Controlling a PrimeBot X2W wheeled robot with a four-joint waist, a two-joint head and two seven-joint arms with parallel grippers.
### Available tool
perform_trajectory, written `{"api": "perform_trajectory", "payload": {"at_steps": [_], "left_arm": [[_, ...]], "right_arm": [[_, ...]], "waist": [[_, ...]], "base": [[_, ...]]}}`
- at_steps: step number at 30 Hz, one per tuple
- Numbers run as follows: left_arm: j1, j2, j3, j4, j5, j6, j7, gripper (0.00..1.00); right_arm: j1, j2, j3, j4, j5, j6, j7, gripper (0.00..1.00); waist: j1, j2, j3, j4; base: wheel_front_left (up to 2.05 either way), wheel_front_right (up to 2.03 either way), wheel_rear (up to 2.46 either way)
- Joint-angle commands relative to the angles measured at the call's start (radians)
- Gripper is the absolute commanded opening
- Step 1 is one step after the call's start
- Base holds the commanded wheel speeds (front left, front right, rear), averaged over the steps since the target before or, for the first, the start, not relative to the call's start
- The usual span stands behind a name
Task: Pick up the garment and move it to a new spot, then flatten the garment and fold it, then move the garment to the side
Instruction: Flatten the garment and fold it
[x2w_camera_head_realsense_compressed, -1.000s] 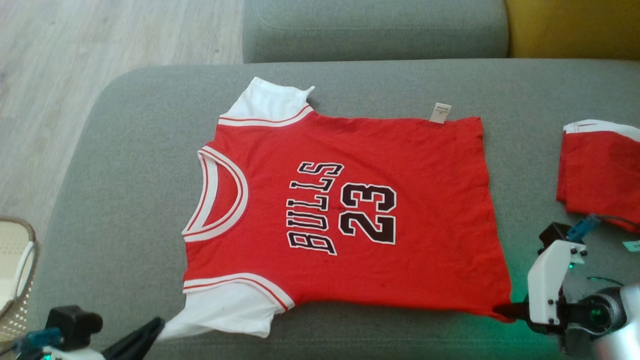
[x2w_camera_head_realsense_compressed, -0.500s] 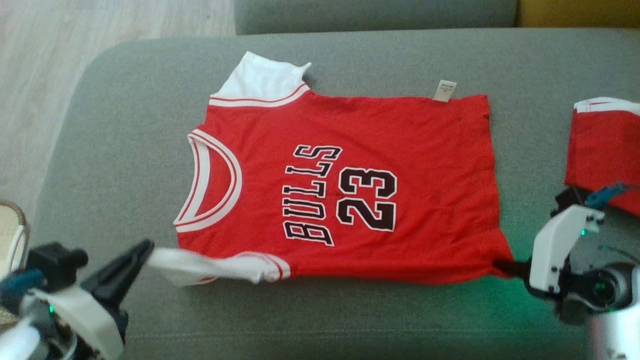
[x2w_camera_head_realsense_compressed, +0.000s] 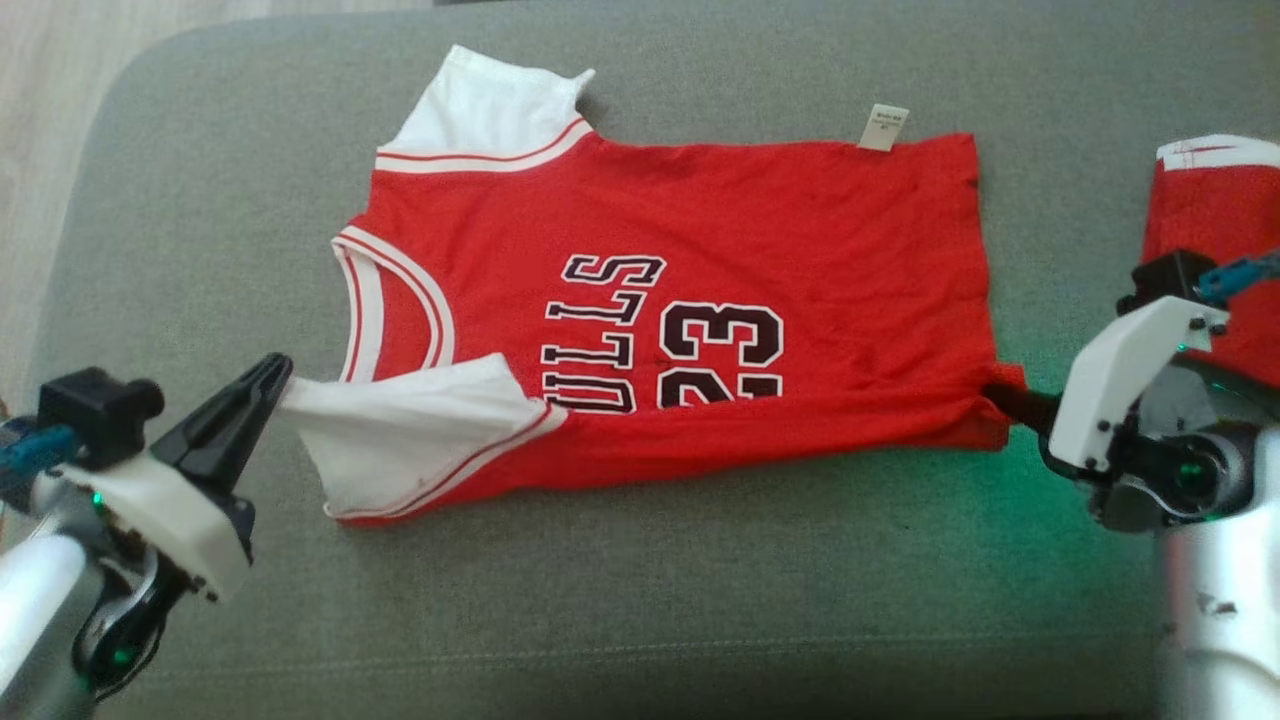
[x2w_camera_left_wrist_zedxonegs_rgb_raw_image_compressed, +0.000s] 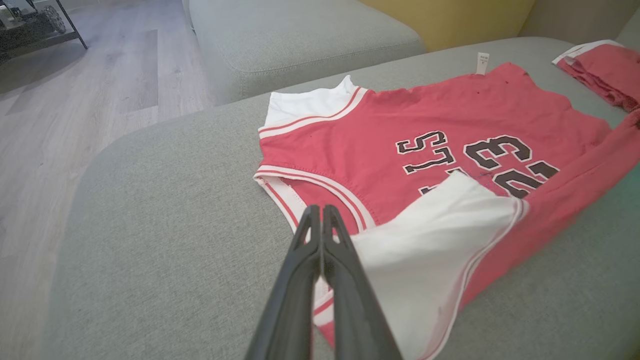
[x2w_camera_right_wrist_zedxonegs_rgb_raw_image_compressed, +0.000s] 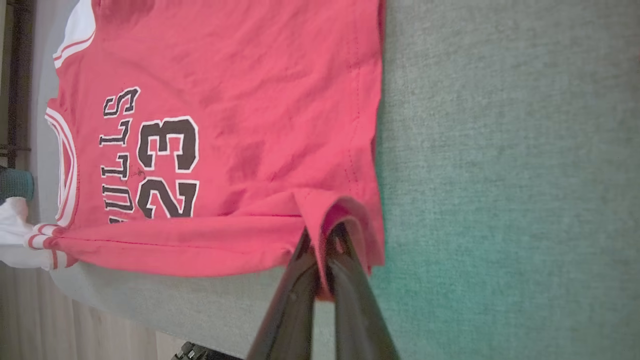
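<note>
Your left gripper (x2w_camera_head_realsense_compressed: 280, 372) pinches the white sleeve (x2w_camera_head_realsense_compressed: 410, 425), your right gripper (x2w_camera_head_realsense_compressed: 998, 400) clamps the hem corner (x2w_camera_head_realsense_compressed: 975, 425); you've just carried the near edge of the jersey (x2w_camera_head_realsense_compressed: 760, 210) over its print on the sofa (x2w_camera_head_realsense_compressed: 620, 600), so the fold's begun.

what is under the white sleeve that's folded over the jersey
The red front of the jersey and the near end of its neckline trim run beneath the white sleeve. The lettering reads ULLS; any letter before that is covered, as is the sofa cushion there.
</note>
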Motion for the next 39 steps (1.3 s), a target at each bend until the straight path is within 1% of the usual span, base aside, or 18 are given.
{"api": "perform_trajectory", "payload": {"at_steps": [1, 5, 12, 13, 19, 20, 21, 22, 23, 24, 26, 29, 31, 34, 37, 39], "left_arm": [[-0.072, 0.035, 0.04, -0.001, 0.012, 0.001, -0.004, 0.0], [-0.122, 0.012, 0.02, 0.045, 0.019, 0.001, -0.013, 0.0], [-0.2, -0.035, 0.013, 0.134, 0.043, 0.001, -0.052, 0.0], [-0.22, -0.05, 0.015, 0.159, 0.056, 0.003, -0.065, 0.0], [-0.273, -0.1, 0.025, 0.232, 0.095, 0.008, -0.09, 0.0], [-0.279, -0.109, 0.025, 0.244, 0.103, 0.008, -0.092, 0.0], [-0.284, -0.117, 0.022, 0.256, 0.11, 0.008, -0.093, 0.0], [-0.289, -0.126, 0.022, 0.268, 0.118, 0.01, -0.094, 0.0], [-0.292, -0.136, 0.025, 0.28, 0.123, 0.015, -0.095, 0.8], [-0.294, -0.147, 0.031, 0.292, 0.124, 0.02, -0.096, 1.0], [-0.297, -0.169, 0.058, 0.303, 0.126, 0.039, -0.097, 1.0], [-0.281, -0.202, 0.136, 0.281, 0.132, 0.083, -0.097, 1.0], [-0.256, -0.225, 0.213, 0.247, 0.131, 0.119, -0.097, 1.0], [-0.198, -0.265, 0.337, 0.167, 0.141, 0.161, -0.097, 1.0], [-0.123, -0.316, 0.46, 0.071, 0.162, 0.187, -0.097, 1.0], [-0.065, -0.353, 0.518, 0.014, 0.175, 0.18, -0.097, 1.0]], "right_arm": [[-0.058, 0.001, 0.028, -0.023, -0.006, 0.0, -0.022, 0.0], [-0.096, 0.001, 0.047, 0.031, -0.007, 0.0, -0.084, 0.0], [-0.157, 0.002, 0.081, 0.114, -0.001, 0.0, -0.187, 0.0], [-0.171, 0.002, 0.09, 0.135, -0.001, 0.0, -0.207, 0.0], [-0.199, 0.002, 0.119, 0.178, -0.007, 0.0, -0.248, 0.0], [-0.201, 0.002, 0.123, 0.183, -0.008, 0.0, -0.251, 0.19], [-0.203, 0.002, 0.127, 0.187, -0.012, 0.0, -0.255, 1.0], [-0.205, 0.002, 0.129, 0.191, -0.011, 0.0, -0.26, 1.0], [-0.207, 0.002, 0.132, 0.195, -0.007, 0.0, -0.265, 1.0], [-0.208, 0.002, 0.135, 0.198, -0.002, 0.0, -0.271, 1.0], [-0.209, 0.002, 0.132, 0.199, 0.001, 0.0, -0.294, 1.0], [-0.204, 0.002, 0.127, 0.185, 0.004, 0.0, -0.346, 1.0], [-0.192, 0.002, 0.136, 0.156, 0.011, 0.0, -0.394, 1.0], [-0.154, 0.002, 0.165, 0.087, 0.014, 0.0, -0.485, 1.0], [-0.1, 0.001, 0.194, 0.006, -0.001, 0.0, -0.599, 1.0], [-0.054, -0.001, 0.214, -0.041, -0.023, 0.0, -0.677, 1.0]], "waist": [[-0.0002, 0.0, 0.013, -0.005], [-0.0002, 0.0, 0.036, -0.008], [-0.0002, 0.0, 0.069, -0.008], [-0.0002, 0.0, 0.077, -0.006], [-0.0002, 0.0, 0.093, 0.002], [-0.0002, 0.0, 0.094, 0.003], [-0.0002, 0.0, 0.095, 0.004], [-0.0002, 0.0, 0.094, 0.004], [-0.0002, 0.0, 0.093, 0.005], [-0.0002, 0.0, 0.091, 0.005], [-0.0002, 0.0, 0.086, 0.005], [-0.0002, 0.0, 0.073, 0.007], [-0.0002, 0.0, 0.062, 0.009], [-0.0002, 0.0, 0.043, 0.012], [-0.0002, 0.0, 0.021, 0.013], [-0.0002, 0.0, 0.004, 0.011]], "base": [[0.0, 0.0, 0.0], [0.0, 0.0, 0.0], [0.0, 0.0, 0.0], [0.0, 0.0, 0.0], [0.0, 0.0, 0.0], [0.0, 0.0, 0.0], [0.0, 0.0, 0.0], [0.0, 0.0, 0.0], [0.0, 0.0, 0.0], [0.0, 0.0, 0.0], [0.0, 0.0, 0.0], [0.0, 0.0, 0.0], [0.0, 0.0, 0.0], [0.0, 0.0, 0.0], [0.0, 0.0, 0.0], [0.0, 0.0, 0.0]]}}
